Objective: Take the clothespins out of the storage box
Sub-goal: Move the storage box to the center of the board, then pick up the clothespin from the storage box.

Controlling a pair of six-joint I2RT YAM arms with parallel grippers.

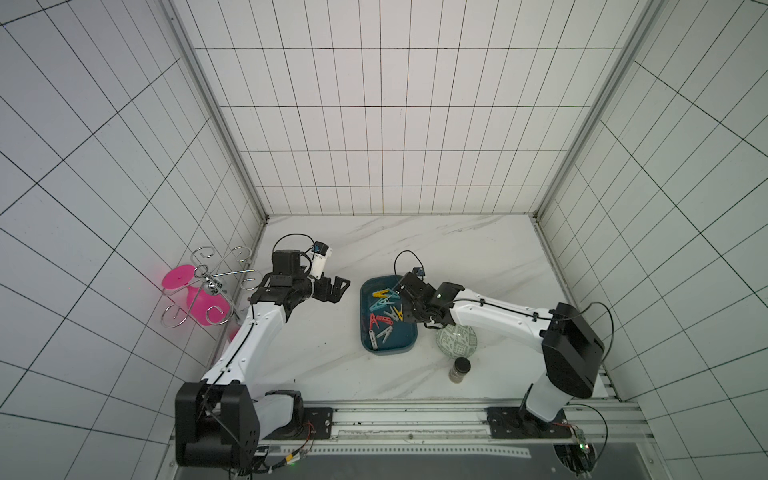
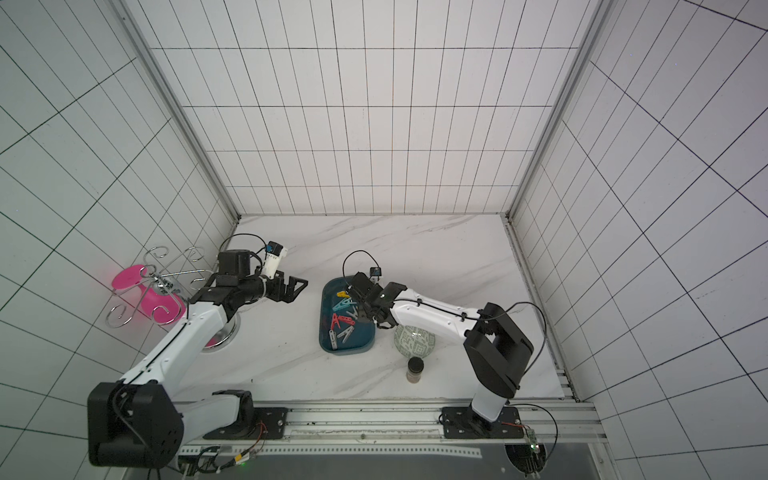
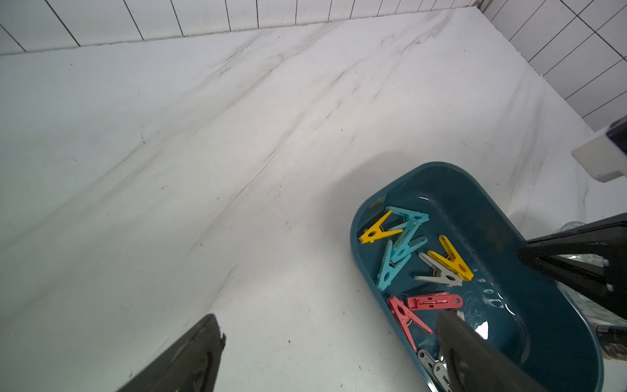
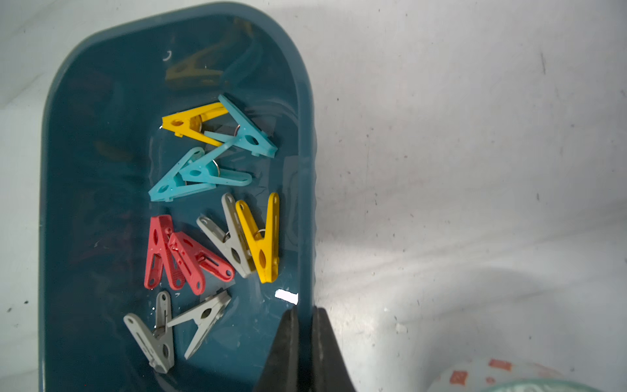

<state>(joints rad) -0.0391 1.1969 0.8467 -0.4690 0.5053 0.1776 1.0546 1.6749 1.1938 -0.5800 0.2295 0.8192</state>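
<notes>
Right end effector (image 4: pixel 304 310): closed, pinching the side wall of the storage box (image 4: pixel 101 118).
Left end effector (image 1: pixel 338 291): open, well apart from the storage box.
Clothespins (image 4: pixel 200 173): ten counted inside, just beside the right end effector.
Progress: none seen on the surface (image 4: pixel 475 169); every removal judged outstanding.

Ten plastic clothespins (image 4: pixel 185 253) in yellow, light blue, red and grey lie scattered, some overlapping, inside a shallow dark teal box (image 4: pixel 95 169) with rounded corners on the white marbled worktop (image 4: pixel 475 169).
</notes>
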